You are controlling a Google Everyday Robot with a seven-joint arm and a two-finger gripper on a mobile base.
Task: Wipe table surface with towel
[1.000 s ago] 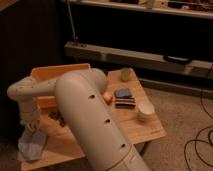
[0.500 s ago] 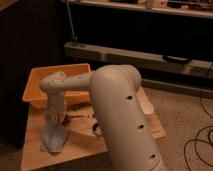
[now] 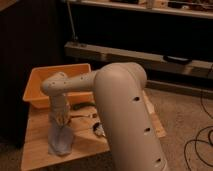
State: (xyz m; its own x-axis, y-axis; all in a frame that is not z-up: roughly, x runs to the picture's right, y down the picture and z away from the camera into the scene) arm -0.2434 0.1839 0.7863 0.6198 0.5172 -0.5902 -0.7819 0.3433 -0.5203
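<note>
A crumpled grey-blue towel (image 3: 60, 142) lies on the left part of the small wooden table (image 3: 35, 152). My gripper (image 3: 60, 121) points down onto the towel's top end and is shut on it, in front of the orange bin. My thick white arm (image 3: 122, 105) fills the middle of the view and hides the table's right half.
An orange plastic bin (image 3: 36, 85) stands at the table's back left. A dark utensil (image 3: 82, 106) and a small shiny object (image 3: 98, 130) lie right of the towel. A low dark shelf unit (image 3: 165, 57) runs behind. Cables (image 3: 200, 145) lie on the carpet at right.
The gripper and towel have moved rightward across the table, from the front left corner to just in front of the bin. The arm has swung closer and now hides the right-hand objects.
</note>
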